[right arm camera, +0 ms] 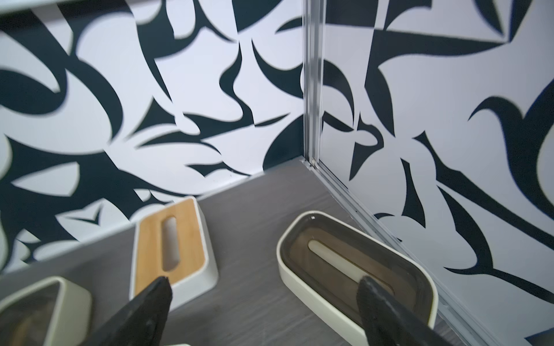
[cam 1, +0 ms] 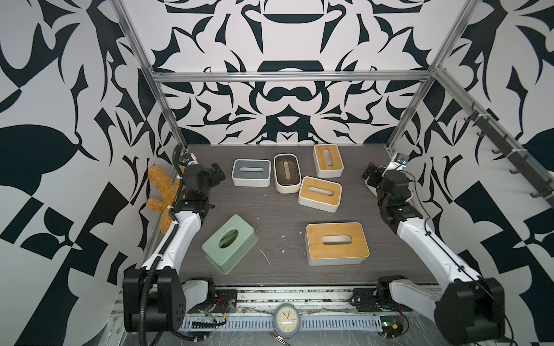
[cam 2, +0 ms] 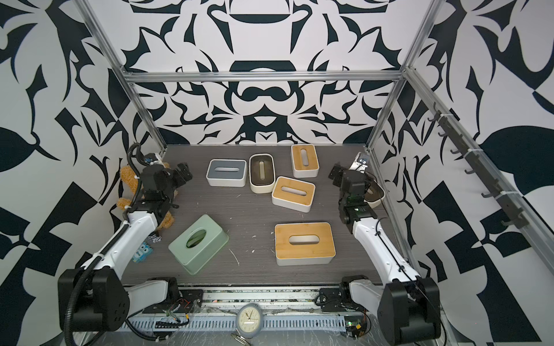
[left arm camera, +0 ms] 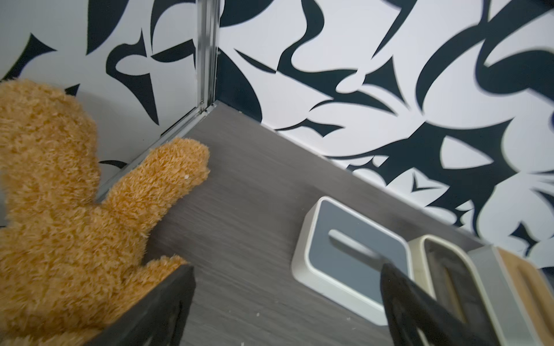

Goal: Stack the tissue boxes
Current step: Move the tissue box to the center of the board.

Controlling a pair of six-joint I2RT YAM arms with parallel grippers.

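while hovering empty with jaws spread on both the left gripper (cam 1: 218, 172) and right gripper (cam 1: 368, 173), treat the large bamboo-lidded box (cam 1: 336, 243) at four o'clock on the table (cam 1: 269, 215) as base, then straddle the grey-lidded box (cam 1: 251, 172) at eleven o'clock across its narrow width.
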